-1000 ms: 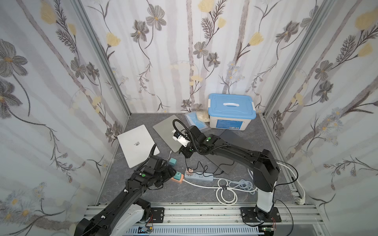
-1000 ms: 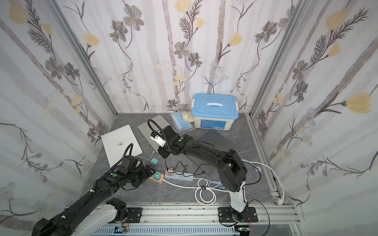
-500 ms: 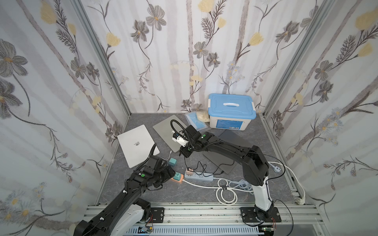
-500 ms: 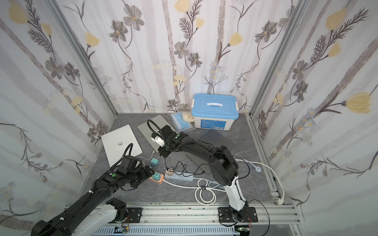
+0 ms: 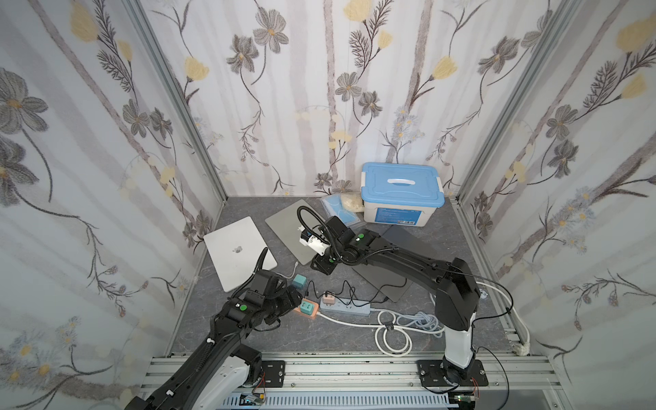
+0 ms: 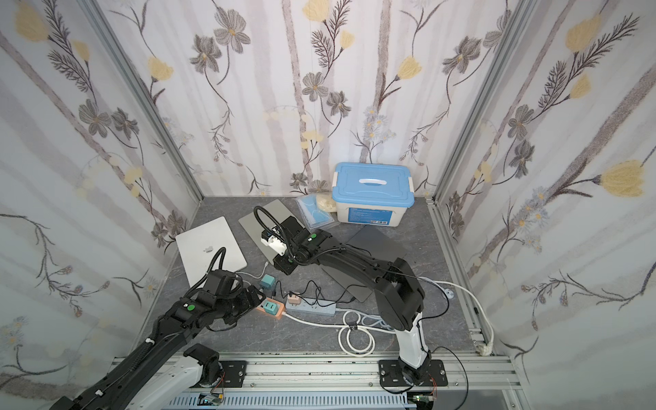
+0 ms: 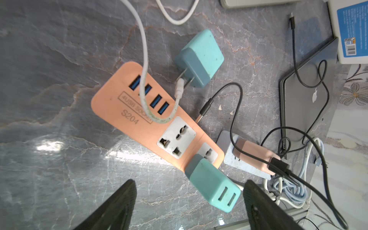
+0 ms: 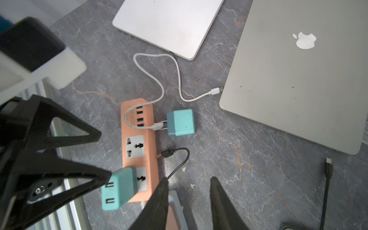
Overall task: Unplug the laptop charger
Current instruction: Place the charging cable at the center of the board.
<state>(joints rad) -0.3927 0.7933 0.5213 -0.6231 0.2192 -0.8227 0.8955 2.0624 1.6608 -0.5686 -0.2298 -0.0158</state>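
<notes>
A teal charger [image 7: 213,189] is plugged into the end socket of the orange power strip [image 7: 127,95], as both top views show [image 5: 308,307] [image 6: 271,307]. My left gripper [image 7: 189,182] [image 5: 294,301] is open and straddles this charger, which sits nearer one finger; I cannot tell if they touch. A second teal charger [image 8: 180,122] lies unplugged beside the strip, with a white cable [image 8: 159,79] end at its prongs. My right gripper [image 8: 189,181] [image 5: 319,264] hovers above the strips, open and holding nothing.
A pink charger [image 7: 256,157] with a black cable sits in a grey-blue strip [image 5: 349,309]. A silver laptop [image 5: 238,252], a grey laptop [image 5: 291,227] and a dark laptop [image 5: 401,234] lie around. A blue-lidded bin [image 5: 401,191] stands at the back. Coiled white cable [image 5: 394,337] lies in front.
The right gripper's jaws have come apart. The right arm's elbow shifted slightly while its gripper stayed over the same spot. The left arm has hardly moved.
</notes>
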